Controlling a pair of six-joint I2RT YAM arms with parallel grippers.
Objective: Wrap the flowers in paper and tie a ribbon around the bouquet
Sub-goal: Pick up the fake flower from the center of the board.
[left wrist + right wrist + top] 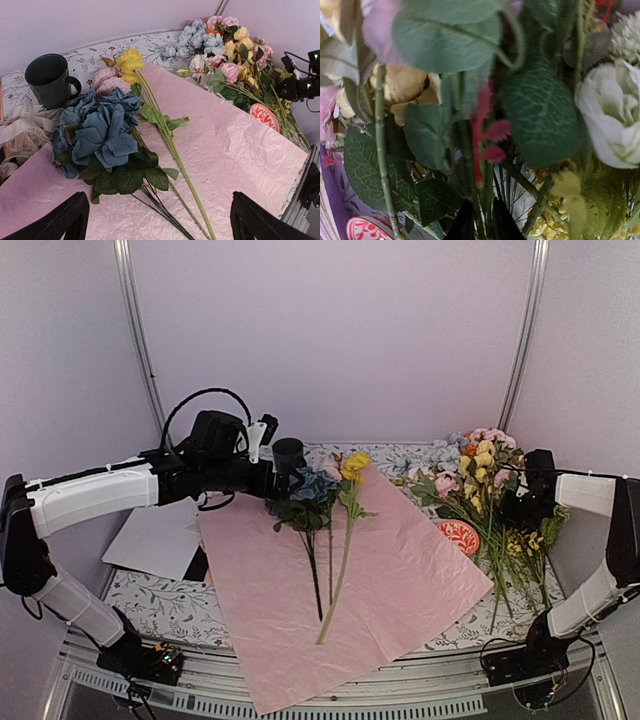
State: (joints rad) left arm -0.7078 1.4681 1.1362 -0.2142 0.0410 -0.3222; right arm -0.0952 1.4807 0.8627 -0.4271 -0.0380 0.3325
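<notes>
The flowers (pixel 315 490), a blue head (pixel 100 132) with a pink bloom (pixel 110 80) and a yellow bloom (pixel 130 60), lie on the pink paper (pixel 400 570), stems toward the near edge. My left gripper (pixel 278 483) hovers over the blooms, open wide, its fingers (pixel 65 220) well above the table. The right gripper (pixel 522 508) is buried in the loose flower pile (pixel 480 470). Its fingertips (pixel 465 222) are pinched on a green stem (pixel 481 200). Cream ribbon (pixel 22 132) lies bunched beside the mug. No wrapped bouquet is in view.
A dark mug (pixel 288 452) stands just behind the flower heads, close to the left gripper. A red patterned disc (pixel 460 536) lies between the paper and the loose pile. A flat white sheet (pixel 150 540) lies left of the paper, under the left arm.
</notes>
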